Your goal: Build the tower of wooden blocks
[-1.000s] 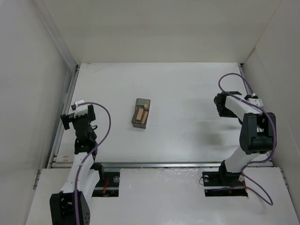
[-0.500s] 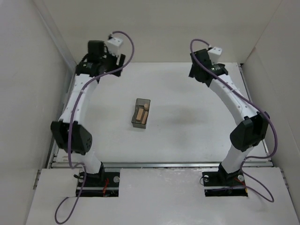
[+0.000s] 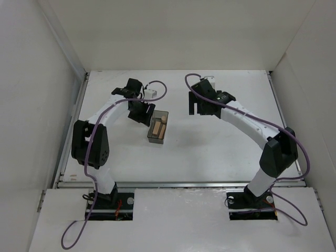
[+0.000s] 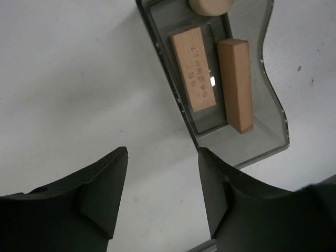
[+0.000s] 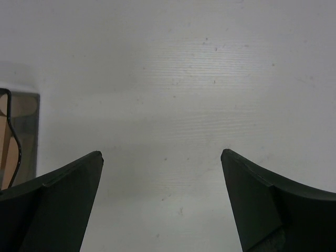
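The light-tan wood blocks lie inside a dark translucent grey box [image 3: 158, 126] at the table's middle. The left wrist view shows a flat bar [image 4: 193, 69], a thicker bar [image 4: 235, 85] and a rounded piece [image 4: 210, 5] in the box [image 4: 268, 149]. My left gripper [image 3: 143, 114] is open and empty, just left of the box; in its wrist view the gripper [image 4: 163, 173] hangs over bare table beside the box's wall. My right gripper [image 3: 200, 106] is open and empty, right of the box, and in its wrist view the gripper [image 5: 161, 168] is over bare table.
White walls enclose the table [image 3: 210, 147] on the left, back and right. A metal rail [image 3: 178, 184] runs along the near edge. The box's edge [image 5: 21, 131] shows at the left of the right wrist view.
Both arms swung from the back corners down toward the middle. The left gripper now sits beside the box, the right gripper a little to the box's right. The box and blocks have not moved.
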